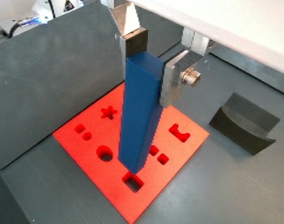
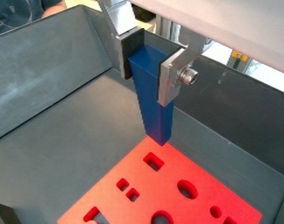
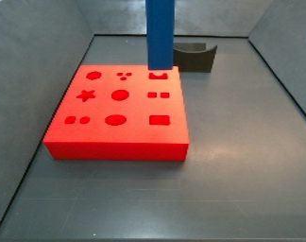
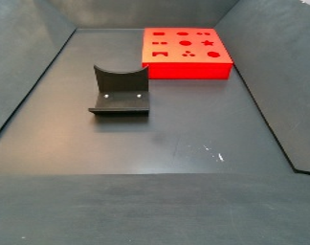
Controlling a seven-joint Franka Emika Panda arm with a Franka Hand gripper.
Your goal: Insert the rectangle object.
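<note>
My gripper is shut on the top of the rectangle object, a tall plain blue bar that hangs upright. It shows between the fingers in both wrist views. Its lower end is above the flat red board with shaped holes, close to a dark square hole at the board's edge. In a side view the bar comes down from the top edge over the board's far right corner; the gripper is out of that view. The other side view shows the board but neither bar nor gripper.
A small dark grey holder block stands on the floor just behind the board, also seen in a side view and a wrist view. Grey walls enclose the dark floor.
</note>
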